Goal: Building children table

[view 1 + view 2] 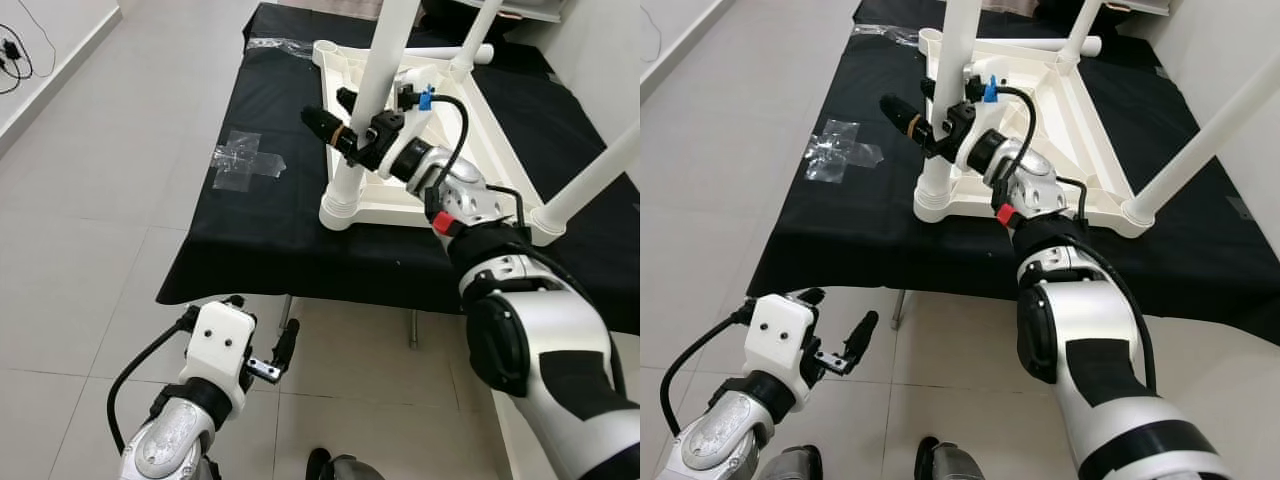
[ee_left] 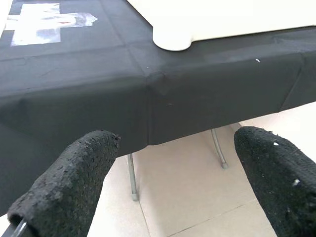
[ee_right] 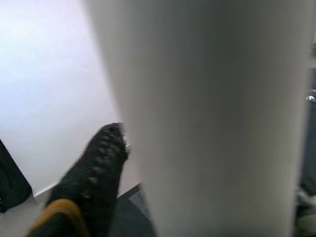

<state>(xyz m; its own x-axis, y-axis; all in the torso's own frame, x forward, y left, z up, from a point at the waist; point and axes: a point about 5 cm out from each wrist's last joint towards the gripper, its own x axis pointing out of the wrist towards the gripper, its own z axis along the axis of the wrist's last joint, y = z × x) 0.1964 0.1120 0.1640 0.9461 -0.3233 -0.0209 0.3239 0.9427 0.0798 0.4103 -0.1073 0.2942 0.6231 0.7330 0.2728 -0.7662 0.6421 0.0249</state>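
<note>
A white children's table (image 1: 480,135) lies upside down on a work table draped in black cloth (image 1: 250,240). Its near-left leg (image 1: 378,70) stands upright in the corner socket (image 1: 340,210). My right gripper (image 1: 326,105) reaches in from the right and is open around this leg, one black finger on each side; in the right wrist view the leg (image 3: 217,118) sits close beside one finger (image 3: 96,173). Another leg (image 1: 590,180) rises at the near right and one (image 1: 480,30) at the back. My left gripper (image 1: 262,320) hangs open low in front of the work table's edge.
A white tube (image 1: 445,53) lies across the far side of the upturned table. A patch of clear tape (image 1: 245,160) is stuck to the cloth at the left. Metal table legs (image 2: 132,177) stand under the cloth. Tiled floor (image 1: 90,250) spreads left; a cable (image 1: 15,55) lies by the wall.
</note>
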